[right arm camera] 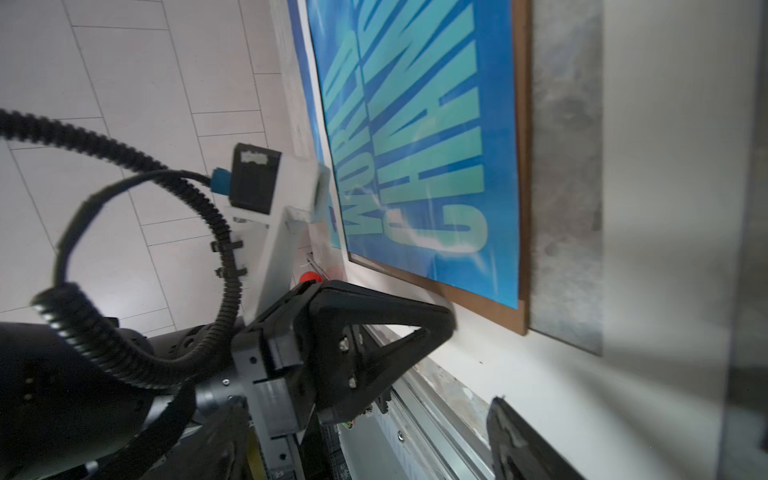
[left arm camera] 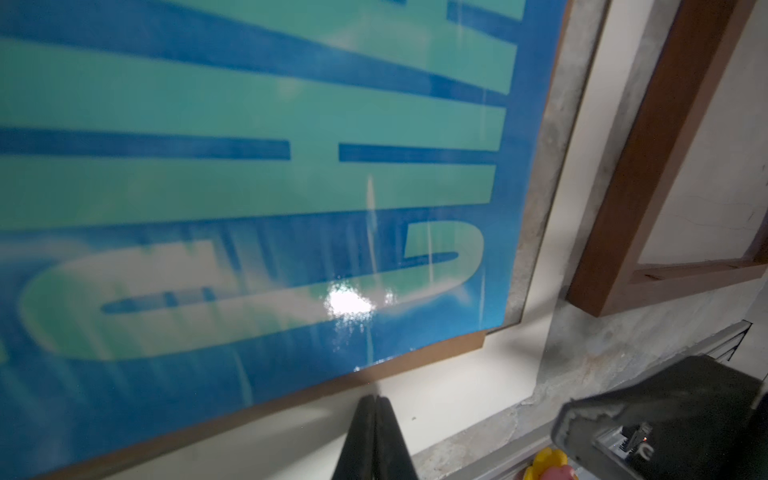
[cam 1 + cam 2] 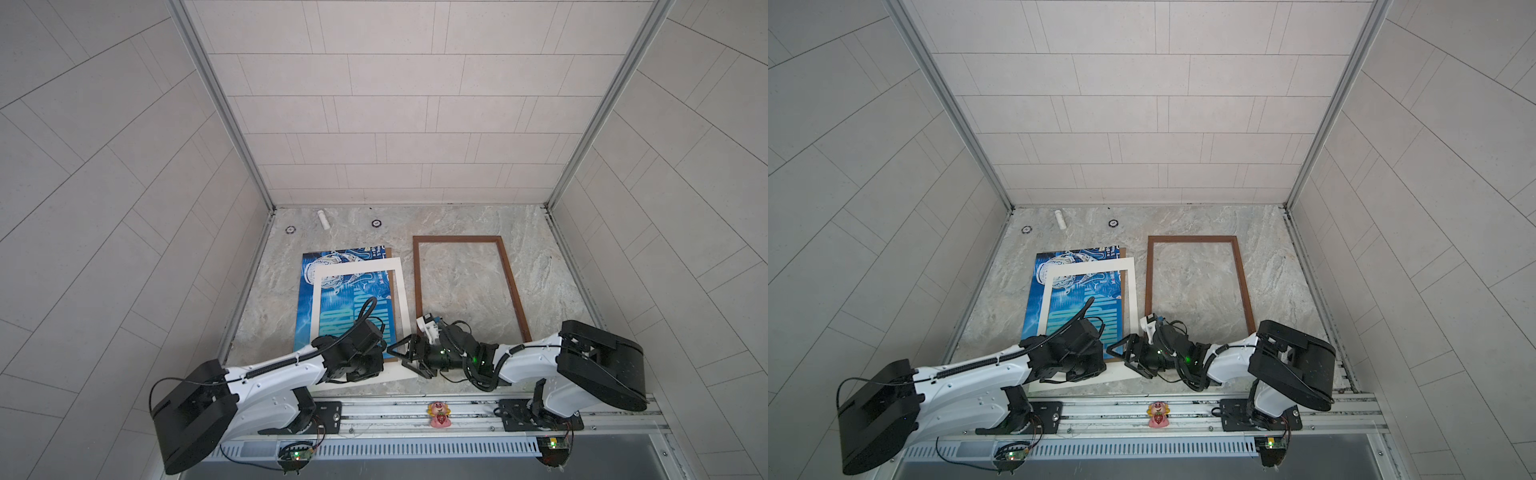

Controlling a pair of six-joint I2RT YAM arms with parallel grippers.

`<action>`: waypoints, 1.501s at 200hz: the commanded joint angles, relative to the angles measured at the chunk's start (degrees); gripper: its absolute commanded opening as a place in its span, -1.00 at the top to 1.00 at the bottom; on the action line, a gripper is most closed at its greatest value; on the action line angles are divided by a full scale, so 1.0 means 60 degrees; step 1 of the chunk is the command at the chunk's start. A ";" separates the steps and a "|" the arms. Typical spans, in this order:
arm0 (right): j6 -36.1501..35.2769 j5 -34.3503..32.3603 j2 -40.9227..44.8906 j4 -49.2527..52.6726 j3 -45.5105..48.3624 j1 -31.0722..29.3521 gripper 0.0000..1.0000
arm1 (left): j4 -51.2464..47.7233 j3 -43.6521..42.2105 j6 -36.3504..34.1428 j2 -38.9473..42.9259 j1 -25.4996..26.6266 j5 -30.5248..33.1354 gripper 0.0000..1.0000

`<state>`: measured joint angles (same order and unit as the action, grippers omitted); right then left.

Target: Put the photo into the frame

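The blue photo (image 3: 332,291) with teal letters lies at the left on a brown backing board (image 2: 415,361), and a tilted cream mat (image 3: 357,266) rests over both. The empty dark brown frame (image 3: 461,239) lies flat to the right, apart from them. In the left wrist view my left gripper (image 2: 376,401) is shut, its tips on the mat's near strip just below the board's edge; in both top views its own wrist hides it. My right gripper (image 3: 397,358) stands open at the mat's near right corner, holding nothing. The right wrist view shows the photo (image 1: 415,145) and both right fingers (image 1: 519,440).
A white tube (image 3: 323,219) and two small black discs (image 3: 290,229) (image 3: 376,223) sit at the back of the marble table. A pink toy (image 3: 439,413) sits on the front rail between the arm bases. Tiled walls close in the sides and back.
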<state>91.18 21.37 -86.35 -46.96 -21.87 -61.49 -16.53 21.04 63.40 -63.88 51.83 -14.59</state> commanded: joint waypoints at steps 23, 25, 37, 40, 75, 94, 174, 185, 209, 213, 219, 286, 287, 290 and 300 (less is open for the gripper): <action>-0.0083 -0.0095 0.0977 0.2449 -0.0259 -0.0033 -0.71 | -0.0869 -0.0523 -0.0136 -0.0560 0.0076 -0.0050 0.86; -0.0149 -0.0131 0.1073 0.2806 -0.0264 -0.0045 -0.71 | -0.0875 -0.0516 -0.0136 -0.0549 0.0069 -0.0049 0.86; -0.0537 -0.0429 0.1747 0.4731 -0.0363 -0.0114 -0.71 | -0.0958 -0.0465 -0.0136 -0.0438 0.0077 -0.0009 0.86; -0.0623 -0.0527 0.1901 0.5187 -0.0410 -0.0116 -0.72 | -0.1010 -0.0447 -0.0136 -0.0426 0.0077 0.0024 0.86; -0.1085 -0.1122 0.3179 0.8024 -0.0719 -0.0107 -0.80 | -0.1203 -0.0375 -0.0193 -0.0256 0.0077 0.0229 0.86; -0.0770 -0.0865 0.2940 0.7618 -0.0564 -0.0109 -0.82 | -0.1147 -0.0399 -0.0235 -0.0301 0.0074 0.0234 0.86; 0.0255 -0.0329 0.1559 0.5663 -0.0311 -0.0226 -0.84 | -0.1199 -0.0518 -0.0177 0.0080 0.0077 0.0291 0.86; 0.0335 -0.0271 0.1358 0.5430 -0.0283 -0.0232 -0.84 | -0.1199 -0.0538 -0.0151 0.0126 0.0077 0.0308 0.86; 0.0539 -0.0247 0.1097 0.5191 -0.0254 -0.0303 -0.84 | -0.1150 -0.0541 -0.0109 0.0125 0.0077 0.0285 0.86; 0.0562 -0.0262 0.1097 0.5190 -0.0245 -0.0298 -0.84 | -0.1128 -0.0533 -0.0094 0.0114 0.0073 0.0272 0.86; 0.0558 -0.0288 0.1130 0.5222 -0.0224 -0.0300 -0.84 | -0.1094 -0.0541 -0.0096 0.0074 0.0076 0.0262 0.86; 0.0499 -0.0494 0.1109 0.3493 0.0037 -0.0214 -0.84 | -0.0369 -0.0575 -0.0162 -0.0794 0.0077 -0.0156 0.86; 0.0496 -0.0482 0.1092 0.3419 0.0039 -0.0212 -0.84 | -0.0359 -0.0576 -0.0164 -0.0801 0.0077 -0.0159 0.86; 0.0480 -0.0451 0.1041 0.3277 0.0048 -0.0197 -0.84 | -0.0344 -0.0567 -0.0165 -0.0830 0.0077 -0.0165 0.86; 0.0478 -0.0383 0.0845 0.2850 0.0027 -0.0181 -0.84 | -0.0295 -0.0570 -0.0166 -0.0885 0.0076 -0.0203 0.87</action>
<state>90.39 20.18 -78.76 -22.83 -22.41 -62.89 -14.79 20.91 62.98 -64.86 51.86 -15.57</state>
